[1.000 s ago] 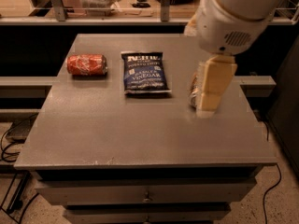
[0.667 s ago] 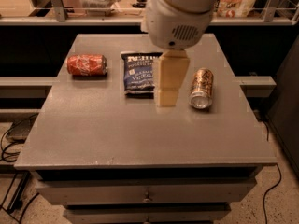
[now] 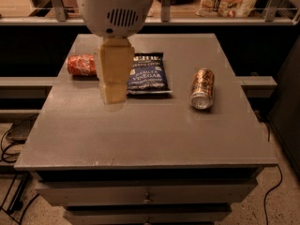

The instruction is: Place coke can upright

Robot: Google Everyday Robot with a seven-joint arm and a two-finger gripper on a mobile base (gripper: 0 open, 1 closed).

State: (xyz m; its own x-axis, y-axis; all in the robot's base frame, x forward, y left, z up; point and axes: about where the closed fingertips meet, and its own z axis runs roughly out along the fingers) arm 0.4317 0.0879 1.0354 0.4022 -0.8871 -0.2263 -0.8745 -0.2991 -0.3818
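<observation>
Grey tabletop (image 3: 154, 125), pincer (image 3: 114, 92) now further left, just beside the sideways coke can (image 3: 80, 64), grip state unclear.

White rounded wrist housing (image 3: 116, 8) seen entering from top edge, upper left of centre, vent slots noted on front face, gripper (image 3: 114, 93) hung approx. vertical directly below it, tan, pointed down, tip positioned left of centre, mid-height in view.
</observation>
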